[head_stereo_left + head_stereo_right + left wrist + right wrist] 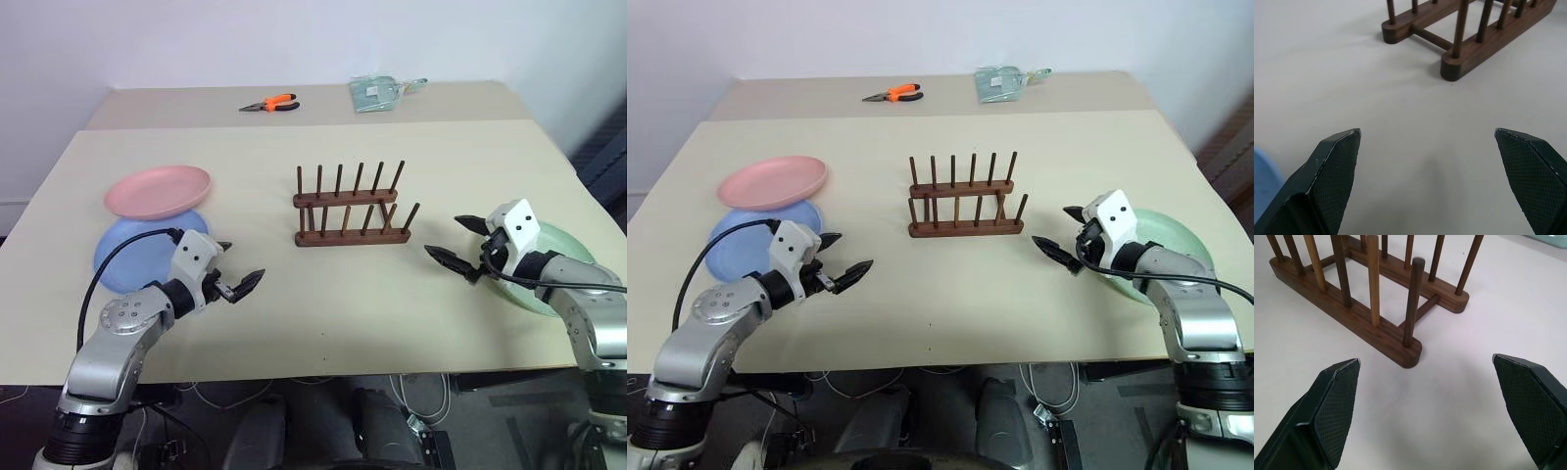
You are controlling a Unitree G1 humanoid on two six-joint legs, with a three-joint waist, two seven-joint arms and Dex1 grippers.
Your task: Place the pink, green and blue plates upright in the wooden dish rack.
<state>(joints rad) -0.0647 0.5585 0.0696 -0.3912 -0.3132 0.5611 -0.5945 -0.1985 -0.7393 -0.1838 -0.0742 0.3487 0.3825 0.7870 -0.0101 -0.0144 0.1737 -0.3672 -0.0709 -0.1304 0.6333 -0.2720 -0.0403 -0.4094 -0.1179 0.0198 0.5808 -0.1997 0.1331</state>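
A: Status of the plates, left to right?

B: Pink plate [158,191] lies flat at the table's left, its near edge overlapping the blue plate [132,257]. Wooden dish rack [348,208] stands at centre with every slot vacant. Green plate [549,266] lies flat at the right, partly behind the right arm.

A: Grippers?

B: Left gripper [238,266] hovers just beside the blue plate, fingers spread wide, nothing held. Right gripper [458,241] hovers between rack and green plate, fingers likewise wide and empty.

A: Step in hand?

B: Judged as the start: no plate racked. The next move calls for reaching the left gripper to the rack's left end and shifting the rack
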